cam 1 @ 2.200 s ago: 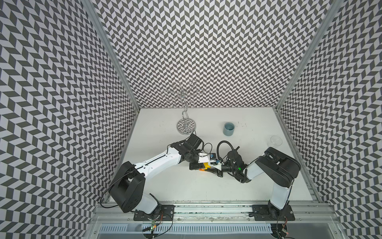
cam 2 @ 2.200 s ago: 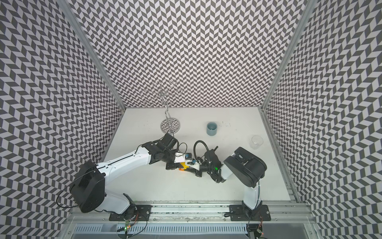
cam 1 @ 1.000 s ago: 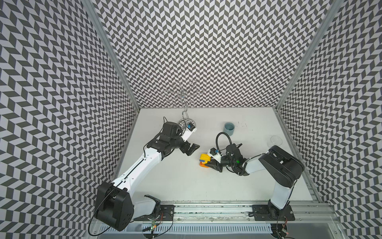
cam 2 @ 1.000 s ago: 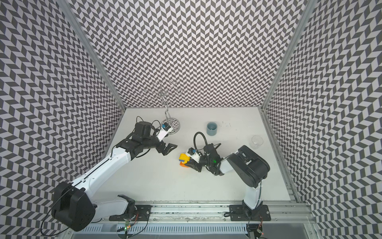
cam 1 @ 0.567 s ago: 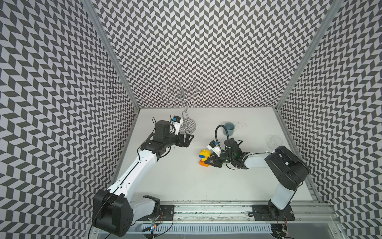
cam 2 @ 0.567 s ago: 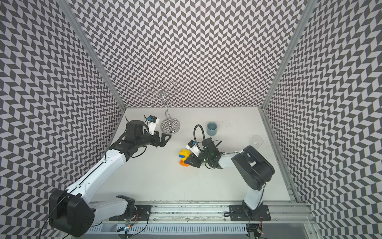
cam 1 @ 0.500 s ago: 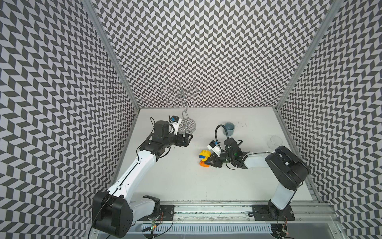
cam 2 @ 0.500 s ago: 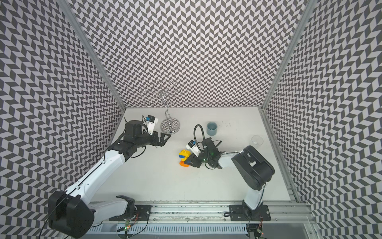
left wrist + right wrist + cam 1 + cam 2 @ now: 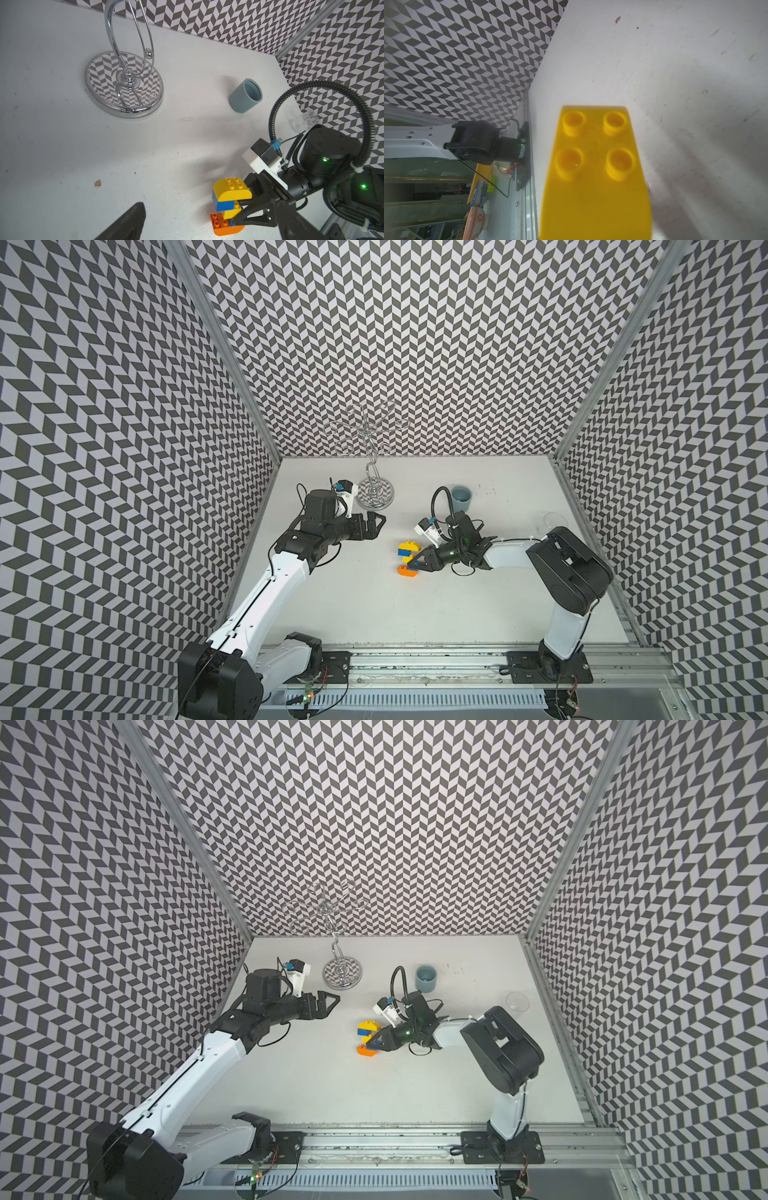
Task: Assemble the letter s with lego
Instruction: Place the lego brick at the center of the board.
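Observation:
The lego forms one upright zigzag stack, the letter s (image 9: 408, 558) (image 9: 368, 1038) (image 9: 228, 204), near the middle of the table. From the top it runs yellow, blue, yellow, blue, then a longer orange base that looks to rest on the table. My right gripper (image 9: 415, 565) (image 9: 375, 1043) (image 9: 236, 216) reaches in from the right and is shut on the stack's lower yellow and blue bricks. The right wrist view is filled by the studded top yellow brick (image 9: 596, 166); the fingers are hidden there. My left gripper (image 9: 377, 522) (image 9: 332, 999) hangs open and empty, well left of the stack.
A chrome wire stand (image 9: 376, 494) on a round mirrored base stands at the back, just beyond the left gripper. A grey-blue cup (image 9: 460, 497) is behind the right arm. A clear glass (image 9: 550, 520) sits by the right wall. A small crumb (image 9: 97, 183) lies on the table.
The left gripper let go of the stack and drew back to the left rear, staying open. The right gripper kept its hold and carried the stack slightly toward the back.

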